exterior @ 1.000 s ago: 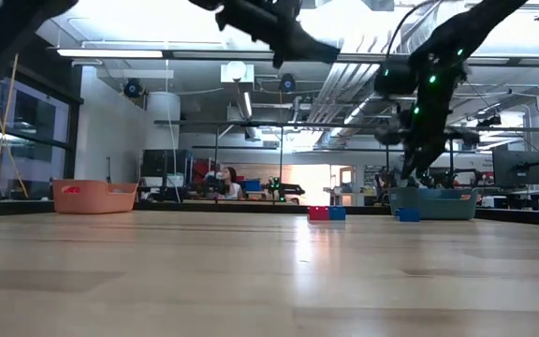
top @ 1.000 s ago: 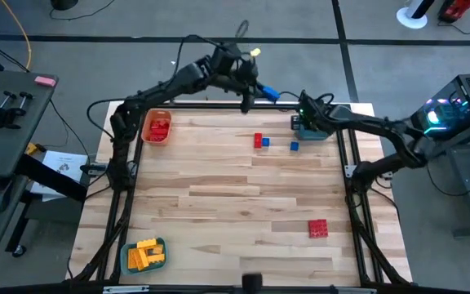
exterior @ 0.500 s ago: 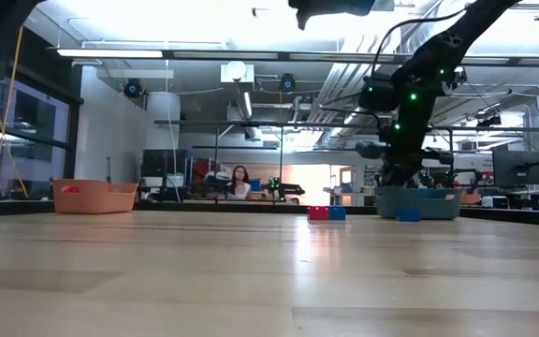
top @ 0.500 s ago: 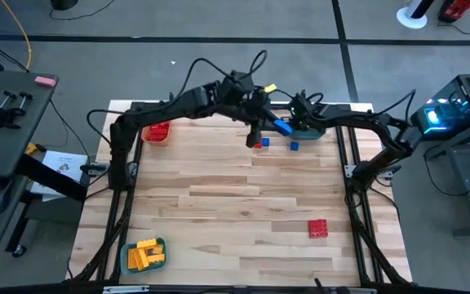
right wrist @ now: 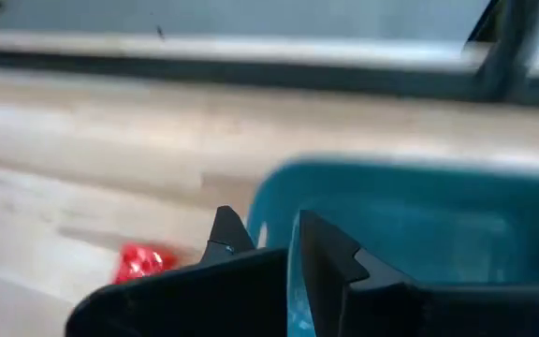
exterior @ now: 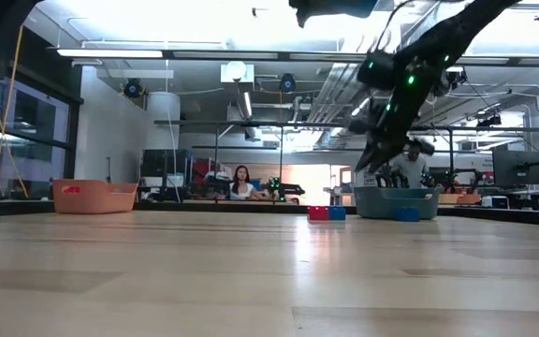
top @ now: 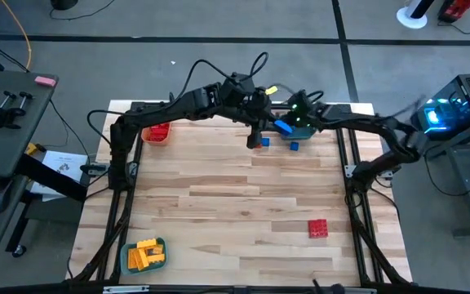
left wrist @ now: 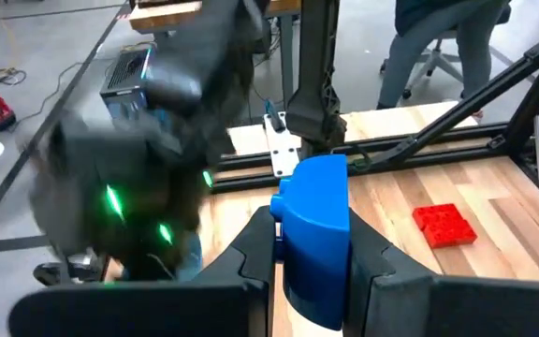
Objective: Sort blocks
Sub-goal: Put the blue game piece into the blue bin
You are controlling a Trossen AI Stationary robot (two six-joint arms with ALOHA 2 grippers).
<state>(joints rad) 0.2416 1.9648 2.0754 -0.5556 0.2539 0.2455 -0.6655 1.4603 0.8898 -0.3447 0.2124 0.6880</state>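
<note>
A: How will the blue block (left wrist: 313, 234) handle?

B: Light and rigid, I judge: hard moulded plastic, smooth on its faces, so it could slide if pinched loosely. The flat sides are the place to grip, and that is where the left claw (left wrist: 309, 245) has it, clamped with a finger on each side, the block standing up between them.

A: Where is that?

B: At the bench's (top: 235, 204) far edge, just beside the teal tray (top: 296, 132), above two loose blocks, red (top: 256, 142) and blue (top: 265, 141).

A: And the right claw (right wrist: 265, 245)?

B: Fingers close together, the teal tray's rim pinched between them.

A: The other blocks?

B: A blue one (top: 294, 147) just beside the tray, a red one (top: 317, 228) well apart near the front. Reds sit in the orange tray (top: 157, 133), yellows (top: 144, 254) in a front tray.
</note>
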